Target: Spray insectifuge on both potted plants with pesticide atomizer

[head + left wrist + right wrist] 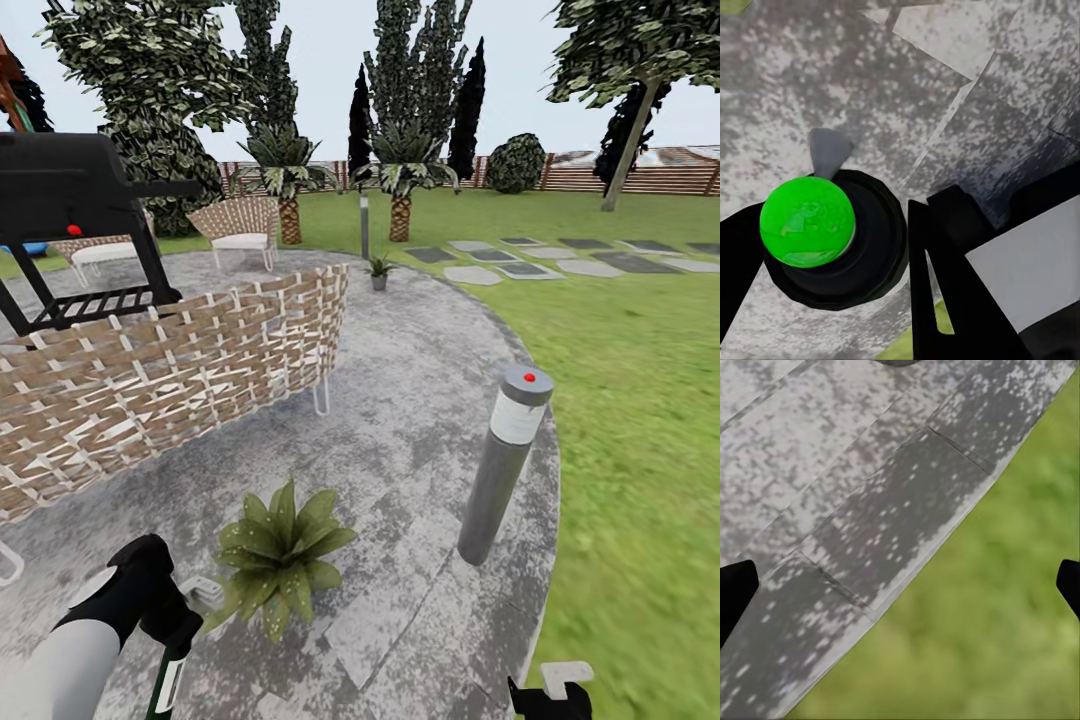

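Note:
My left gripper (168, 640) is low at the near left, shut on the pesticide atomizer (166, 682), a dark green bottle with a white label and a grey nozzle. In the left wrist view the atomizer (832, 240) appears from above as a black round body with a bright green cap, black fingers (945, 285) on either side. One potted plant (280, 555) stands on the patio just right of the left gripper. The other potted plant (379, 268) sits at the patio's far edge. My right gripper (548, 690) is open at the near right, and open (900, 585) over the patio rim.
A grey bollard (503, 465) with a red top stands right of the near plant. A wicker chair (170, 385) fills the left, with a black grill (75, 215) behind it. Lawn (640, 420) lies to the right, with stepping stones, palms and a fence beyond.

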